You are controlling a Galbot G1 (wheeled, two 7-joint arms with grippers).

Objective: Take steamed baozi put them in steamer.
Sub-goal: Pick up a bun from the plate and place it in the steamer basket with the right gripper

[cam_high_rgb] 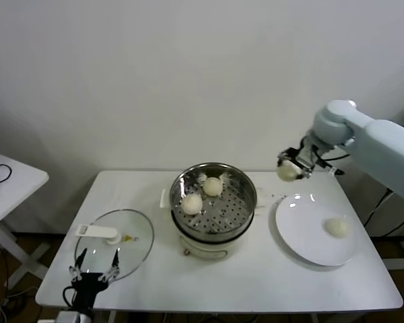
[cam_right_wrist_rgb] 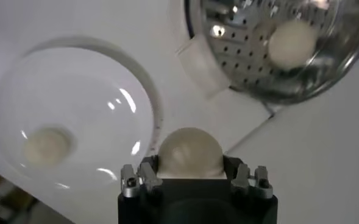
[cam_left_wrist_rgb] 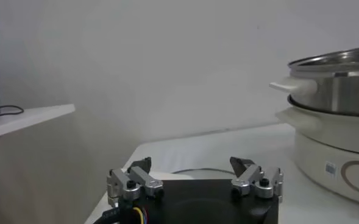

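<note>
Above the table [cam_high_rgb: 256, 282], between the steamer [cam_high_rgb: 246, 183] and the white plate [cam_high_rgb: 303, 235], the right gripper [cam_high_rgb: 291, 168] hangs with its fingers clamped on one baozi [cam_right_wrist_rgb: 189, 152]. Two buns sit in the steamer basket (one [cam_high_rgb: 336, 227] lies on the plate). Near the glass lid [cam_high_rgb: 138, 245], the left gripper [cam_high_rgb: 94, 264] rests, fingers spread wide and empty.

In your right wrist view the steamer [cam_right_wrist_rgb: 277, 49] is cut by the frame's edge, so you see only part of its perforated floor and one bun. The held baozi [cam_right_wrist_rgb: 188, 153] is half hidden behind the right hand [cam_right_wrist_rgb: 194, 176]. In your left wrist view the pot runs off the frame's edge. In the head view the left hand [cam_high_rgb: 94, 272] at the worktop's [cam_high_rgb: 256, 282] near left corner is partly cropped.
</note>
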